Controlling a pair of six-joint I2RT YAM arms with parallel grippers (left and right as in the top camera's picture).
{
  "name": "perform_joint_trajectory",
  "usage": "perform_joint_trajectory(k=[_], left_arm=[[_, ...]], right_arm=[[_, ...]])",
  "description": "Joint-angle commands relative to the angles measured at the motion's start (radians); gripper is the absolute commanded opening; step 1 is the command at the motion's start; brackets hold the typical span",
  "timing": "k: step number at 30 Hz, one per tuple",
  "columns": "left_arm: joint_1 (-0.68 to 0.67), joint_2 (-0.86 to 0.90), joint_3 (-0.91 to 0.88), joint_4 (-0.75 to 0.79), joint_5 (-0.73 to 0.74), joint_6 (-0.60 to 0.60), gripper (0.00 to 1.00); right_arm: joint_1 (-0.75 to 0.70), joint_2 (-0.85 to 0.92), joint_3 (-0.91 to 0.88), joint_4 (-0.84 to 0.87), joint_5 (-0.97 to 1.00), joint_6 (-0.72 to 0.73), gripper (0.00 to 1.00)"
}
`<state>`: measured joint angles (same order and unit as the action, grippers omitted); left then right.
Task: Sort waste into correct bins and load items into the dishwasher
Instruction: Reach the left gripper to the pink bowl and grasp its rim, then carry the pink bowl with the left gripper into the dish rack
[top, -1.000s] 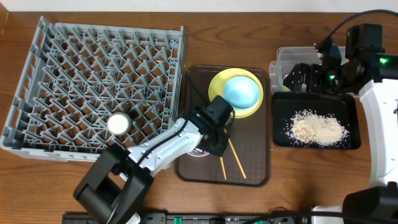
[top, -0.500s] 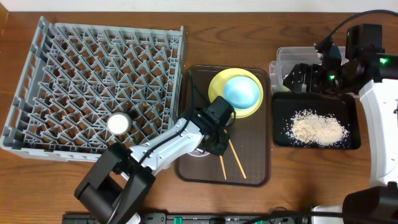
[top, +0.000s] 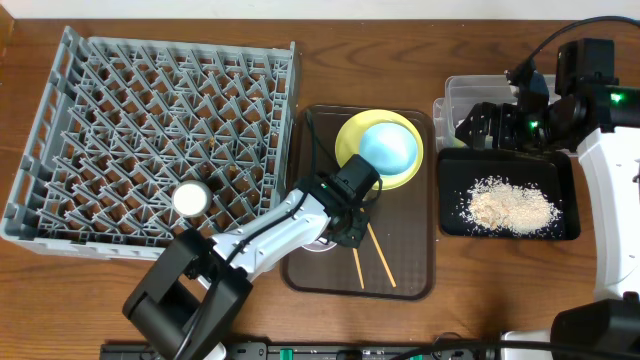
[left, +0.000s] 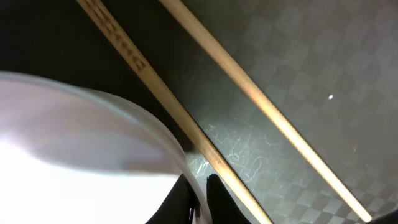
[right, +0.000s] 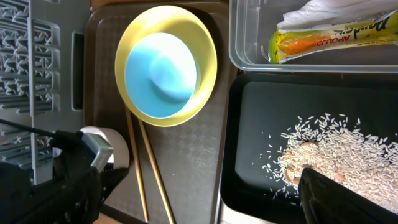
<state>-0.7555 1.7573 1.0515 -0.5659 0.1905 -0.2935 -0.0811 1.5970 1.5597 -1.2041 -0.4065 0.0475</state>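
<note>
1. Left jaws clenched on white bowl (left: 74, 155) rim, on brown tray (top: 410, 270) beside chopsticks (top: 372, 255); the thin-edge grip could slip when lifted.
2. Right jaws released, empty, over black tray (right: 261, 112).

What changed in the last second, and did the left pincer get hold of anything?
The left pincer closed on the rim of the white bowl on the brown tray; its arm barely shifted. The bowl has not lifted. Unchanged: chopsticks, light blue bowl on the yellow plate, white cup in the rack, crumbs in the black tray, right pincer open by the clear tub.
</note>
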Motion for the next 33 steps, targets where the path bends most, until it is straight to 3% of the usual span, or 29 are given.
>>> perform_joint_trajectory(k=[1,9,17,23,29,33], left_arm=[[-0.003,-0.001,0.017,-0.004,0.014,0.000,0.08],[0.040,-0.134,0.168,-0.124,0.014,0.041,0.08],[0.226,-0.274,0.270,-0.151,0.034,0.129,0.07],[0.467,-0.303,0.271,-0.140,0.368,0.220,0.07],[0.702,-0.264,0.270,-0.121,0.719,0.234,0.07],[0.813,-0.214,0.270,-0.121,0.838,0.233,0.07]], right_arm=[[0.000,-0.002,0.016,-0.001,-0.001,0.000,0.99],[0.000,-0.002,0.016,-0.001,-0.001,0.000,0.99],[0.000,-0.002,0.016,-0.001,-0.001,-0.001,0.99],[0.000,-0.002,0.016,0.000,-0.001,0.000,0.99],[0.000,-0.002,0.016,-0.001,-0.001,-0.001,0.99],[0.000,-0.002,0.016,-0.001,-0.001,0.000,0.99]])
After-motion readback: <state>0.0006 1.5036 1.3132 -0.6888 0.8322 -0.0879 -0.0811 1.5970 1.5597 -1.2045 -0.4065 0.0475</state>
